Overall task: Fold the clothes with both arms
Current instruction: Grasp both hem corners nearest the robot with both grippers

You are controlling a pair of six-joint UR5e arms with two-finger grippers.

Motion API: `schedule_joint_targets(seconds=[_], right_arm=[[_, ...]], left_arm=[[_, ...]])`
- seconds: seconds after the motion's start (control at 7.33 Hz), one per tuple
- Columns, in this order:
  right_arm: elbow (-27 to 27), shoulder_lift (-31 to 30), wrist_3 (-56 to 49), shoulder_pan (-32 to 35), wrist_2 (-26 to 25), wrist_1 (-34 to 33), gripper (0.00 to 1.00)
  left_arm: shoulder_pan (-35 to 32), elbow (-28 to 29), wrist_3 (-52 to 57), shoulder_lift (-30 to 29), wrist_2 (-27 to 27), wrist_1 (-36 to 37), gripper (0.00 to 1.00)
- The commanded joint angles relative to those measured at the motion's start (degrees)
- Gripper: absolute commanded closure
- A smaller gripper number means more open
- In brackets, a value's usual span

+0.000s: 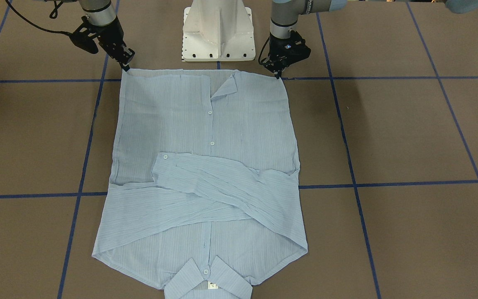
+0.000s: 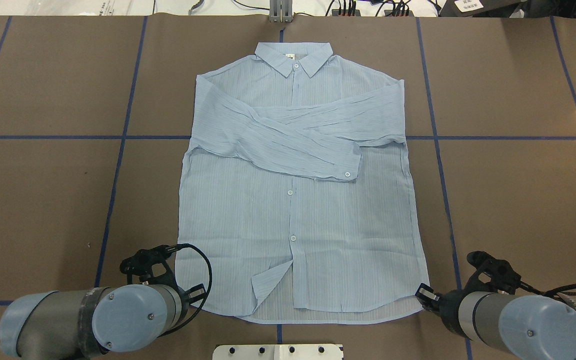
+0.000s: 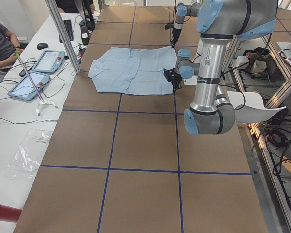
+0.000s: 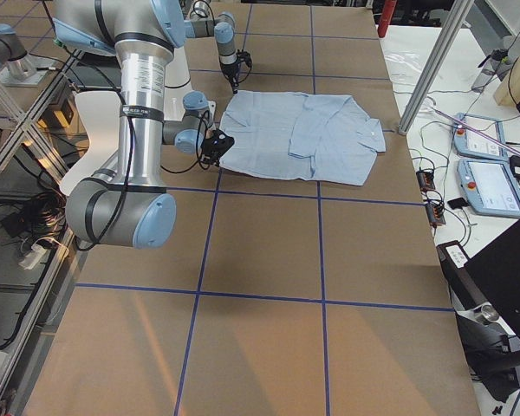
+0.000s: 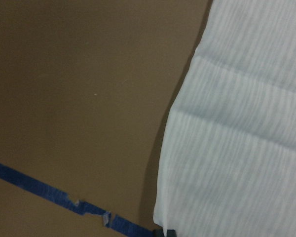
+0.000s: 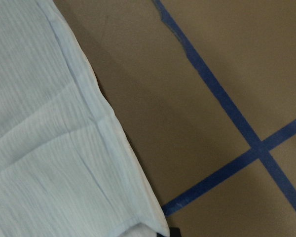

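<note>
**Bimanual fold, hem-corner stage.** The light blue, finely striped button-up shirt (image 1: 206,120) lies flat and front-up at the middle of the brown tabletop (image 1: 409,133). Its collar (image 1: 208,276) points away from me and its hem (image 1: 164,74) lies nearest my pedestal base (image 1: 217,37).

Both sleeves (image 1: 222,182) are crossed over the chest, which narrows the garment to a rough rectangle. I judge that the fold now in hand would carry the hem toward the collar. For that reason my left end effector (image 1: 278,71) stands at one hem corner and my right end effector (image 1: 125,63) at the other. Each is tipped down to meet the tabletop at the cloth's edge. Taking both corners together should keep the hem straight as it lifts.

Each end effector looks drawn narrow. I cannot tell whether cloth lies between the jaws or they merely touch the corner.

**Hard to make out.**
- In the overhead view my own arms (image 2: 123,315) cover most of each end effector.
- Each wrist view shows only a hem corner, bare tabletop, blue tape lines (image 6: 227,108) and a sliver of black at the bottom edge.
- The front-facing view cuts off the collar's far edge.
- One lower corner of the button placket (image 1: 226,88) is turned back and may crease if folded in as it lies.
</note>
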Motion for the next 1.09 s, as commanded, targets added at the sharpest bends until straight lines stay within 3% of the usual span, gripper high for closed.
schedule_joint_targets(seconds=[0.0,0.27,0.55,0.82,0.95], right_arm=[[1.4,-0.5,0.0,-0.2,0.1,-0.1,1.00],[4.6,-2.1,0.2,-0.6,3.8,0.0,1.00],[11.3,-6.5,0.3,-0.6,7.3,0.0,1.00],[12.3,-7.0,0.3,3.4,7.4,-0.1,1.00],[12.5,-6.5,0.3,7.1,7.5,0.0,1.00]], left_arm=[[-0.3,-5.0,-0.1,0.7,0.0,1.0,1.00],[-0.3,-11.4,-0.3,1.4,-0.2,4.1,1.00],[-0.4,-19.1,-5.2,1.6,-2.8,7.7,1.00],[-2.1,-21.1,-8.2,-1.1,-3.8,7.9,1.00],[-6.8,-20.9,-6.4,-1.8,-3.7,7.9,1.00]])
